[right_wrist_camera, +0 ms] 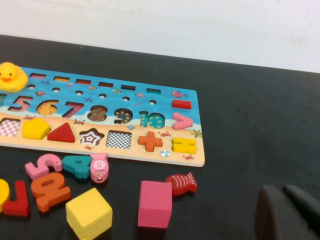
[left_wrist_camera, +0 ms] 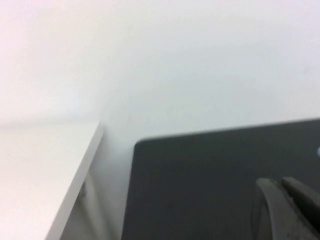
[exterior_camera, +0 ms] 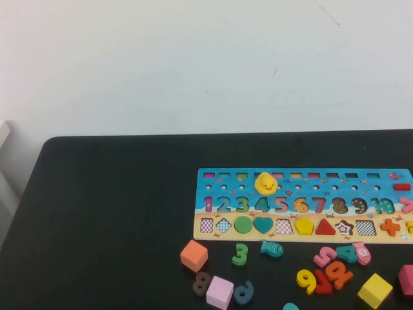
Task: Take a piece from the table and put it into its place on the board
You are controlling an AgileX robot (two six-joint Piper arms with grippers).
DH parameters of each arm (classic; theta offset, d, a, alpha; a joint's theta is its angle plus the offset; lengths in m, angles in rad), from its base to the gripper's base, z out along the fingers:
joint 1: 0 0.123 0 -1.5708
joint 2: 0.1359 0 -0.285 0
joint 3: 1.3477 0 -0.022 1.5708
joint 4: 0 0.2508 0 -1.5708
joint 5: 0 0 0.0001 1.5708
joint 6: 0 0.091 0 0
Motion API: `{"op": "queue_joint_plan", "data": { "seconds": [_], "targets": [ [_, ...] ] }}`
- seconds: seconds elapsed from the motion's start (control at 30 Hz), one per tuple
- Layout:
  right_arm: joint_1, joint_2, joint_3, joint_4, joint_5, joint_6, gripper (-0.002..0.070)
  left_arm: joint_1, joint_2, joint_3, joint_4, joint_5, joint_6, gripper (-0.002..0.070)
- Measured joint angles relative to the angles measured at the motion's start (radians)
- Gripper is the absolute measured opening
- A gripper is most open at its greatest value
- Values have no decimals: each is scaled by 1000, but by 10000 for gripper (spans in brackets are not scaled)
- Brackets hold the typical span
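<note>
The yellow pentagon piece (exterior_camera: 304, 226) already sits flush in its slot on the sandy strip of the board (exterior_camera: 310, 183), right of centre in the high view, so the placing looks done. Neither arm shows there. The left gripper (left_wrist_camera: 286, 210) is clenched empty over the matte black table (exterior_camera: 110, 219); the right gripper (right_wrist_camera: 287, 212), near a red fish (right_wrist_camera: 181, 183), also appears closed and empty.

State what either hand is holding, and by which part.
Nothing. The left hand is shut and empty off the board's left; the right hand beside it is empty too.
</note>
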Motion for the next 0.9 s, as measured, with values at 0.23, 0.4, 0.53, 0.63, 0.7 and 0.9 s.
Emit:
{"op": "queue_joint_plan", "data": {
  "seconds": [0.23,0.4,0.53,0.63,0.7,0.9],
  "targets": [
    [0,0,0,0,0,0,19,49,-5,78,-93,18,117,-1],
    [0,0,0,0,0,0,19,19,-5,172,-148,12,146,-1],
    [0,0,0,0,0,0,19,-34,-5,178,-150,-24,152,-1],
    [0,0,0,0,0,0,19,-74,-5,178,-140,-20,156,-1],
    [0,0,0,0,0,0,19,-90,-5,178,-140,-13,158,-1],
    [0,0,0,0,0,0,19,-100,-5,178,-140,-10,158,-1]
  ]
}}
